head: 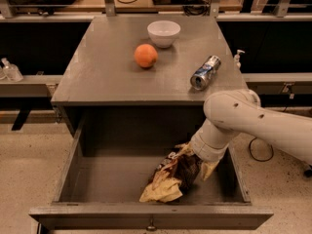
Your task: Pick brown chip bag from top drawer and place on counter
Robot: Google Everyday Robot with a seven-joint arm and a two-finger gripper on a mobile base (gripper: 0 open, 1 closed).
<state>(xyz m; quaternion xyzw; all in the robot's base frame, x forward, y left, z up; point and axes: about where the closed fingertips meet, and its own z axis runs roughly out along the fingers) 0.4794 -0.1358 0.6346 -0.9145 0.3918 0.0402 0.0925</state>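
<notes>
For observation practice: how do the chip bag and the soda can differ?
The chip bag is crumpled, dark brown with pale ends; the can is smooth, shiny metal. The bag lies in the open drawer, the can on the counter. The robot's hand is at the bag, away from the can. Neither stands upright.

Counter (107,77): bowl (164,32), orange (146,55), soda can (205,72) on side. Gripper (196,161) in top drawer (97,179).
</notes>
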